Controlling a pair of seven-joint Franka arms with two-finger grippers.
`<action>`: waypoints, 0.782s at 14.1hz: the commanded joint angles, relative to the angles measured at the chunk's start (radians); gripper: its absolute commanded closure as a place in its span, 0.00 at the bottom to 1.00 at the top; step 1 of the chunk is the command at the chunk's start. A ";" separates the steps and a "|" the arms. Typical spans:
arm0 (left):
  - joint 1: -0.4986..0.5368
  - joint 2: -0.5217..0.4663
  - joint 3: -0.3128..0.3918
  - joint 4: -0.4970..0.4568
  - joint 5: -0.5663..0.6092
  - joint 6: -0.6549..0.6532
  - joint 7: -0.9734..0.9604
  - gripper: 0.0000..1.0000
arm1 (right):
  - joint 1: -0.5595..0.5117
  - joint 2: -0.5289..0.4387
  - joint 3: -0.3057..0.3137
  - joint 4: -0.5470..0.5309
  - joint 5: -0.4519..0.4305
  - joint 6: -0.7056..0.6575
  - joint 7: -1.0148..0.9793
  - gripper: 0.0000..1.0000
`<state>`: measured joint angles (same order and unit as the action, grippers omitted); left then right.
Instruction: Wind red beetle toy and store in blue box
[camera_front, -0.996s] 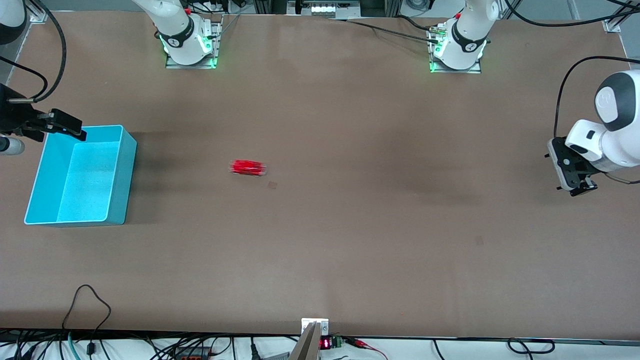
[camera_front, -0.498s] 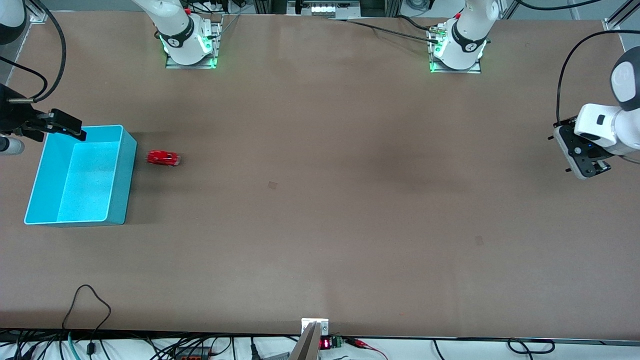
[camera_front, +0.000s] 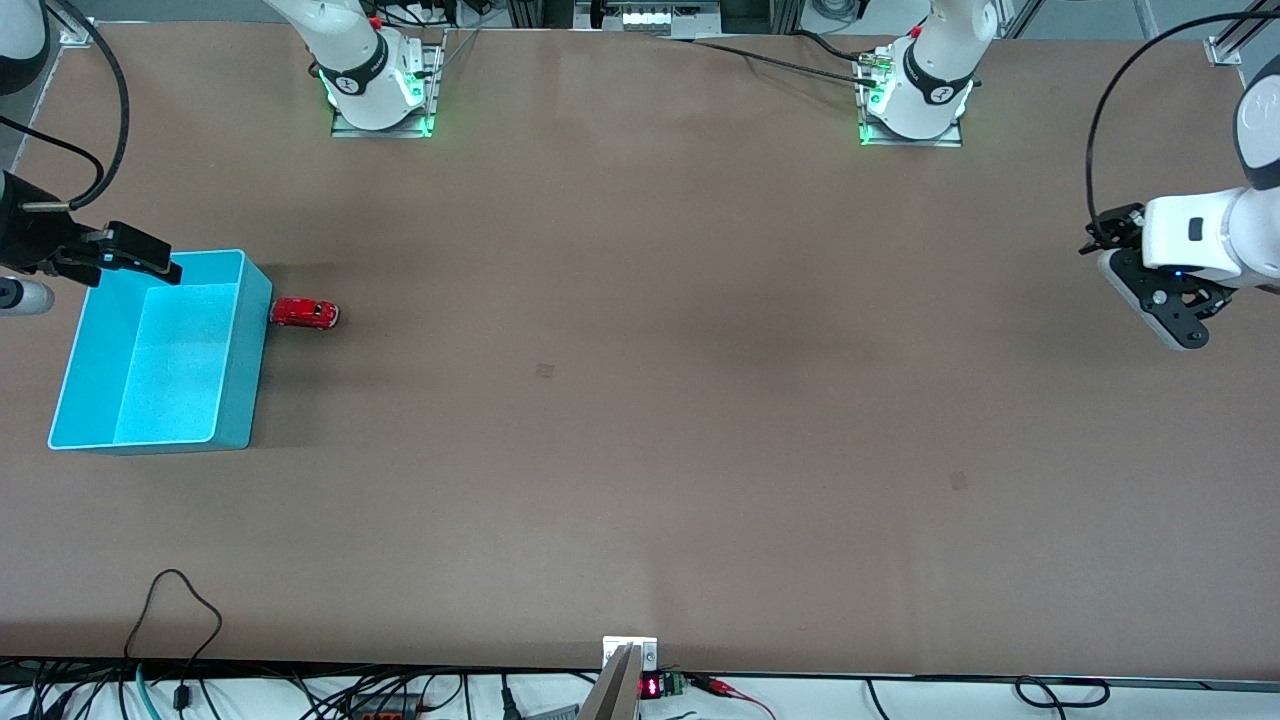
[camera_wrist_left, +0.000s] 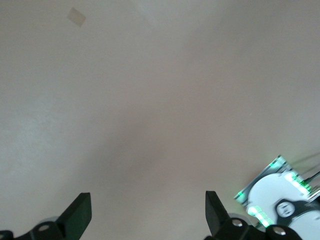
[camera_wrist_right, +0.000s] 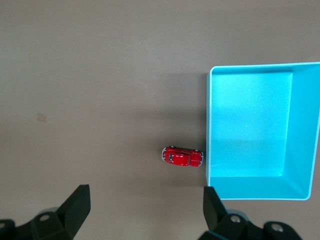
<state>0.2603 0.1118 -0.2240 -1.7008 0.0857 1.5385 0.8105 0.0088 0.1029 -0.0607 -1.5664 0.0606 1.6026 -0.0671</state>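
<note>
The red beetle toy (camera_front: 305, 313) stands on the table with one end touching the outer wall of the blue box (camera_front: 245, 360), on the side toward the left arm. The box is open and holds nothing. The right wrist view shows the toy (camera_wrist_right: 182, 156) against the box (camera_wrist_right: 250, 125) from high above. My right gripper (camera_front: 150, 262) is open and empty, up over the box's corner nearest the robot bases; its jaws (camera_wrist_right: 146, 205) stand wide apart. My left gripper (camera_front: 1180, 325) is open and empty, up over the left arm's end of the table, showing only bare table between its jaws (camera_wrist_left: 145, 210).
The two arm bases (camera_front: 380, 90) (camera_front: 915, 100) stand along the table's edge farthest from the front camera. The left arm's base (camera_wrist_left: 280, 200) shows in the left wrist view. A loose black cable (camera_front: 185, 600) lies near the edge nearest the front camera.
The toy has rolled across the table toward the right arm's end and stopped against the box's wall. My left gripper has drawn back and tilted. The right gripper has barely moved.
</note>
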 joint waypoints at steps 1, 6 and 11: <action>0.005 0.011 -0.066 0.084 0.000 -0.098 -0.234 0.00 | 0.003 0.030 -0.002 -0.011 0.018 -0.016 -0.003 0.00; -0.047 0.037 -0.083 0.138 -0.082 -0.158 -0.465 0.00 | 0.010 0.069 0.001 -0.076 0.022 -0.167 -0.007 0.00; -0.288 -0.059 0.233 0.044 -0.116 0.153 -0.699 0.00 | 0.013 -0.049 0.071 -0.361 -0.036 -0.008 -0.084 0.00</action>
<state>0.0308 0.1161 -0.0621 -1.6014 0.0078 1.6243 0.2328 0.0171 0.1665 -0.0314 -1.7680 0.0604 1.4994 -0.0946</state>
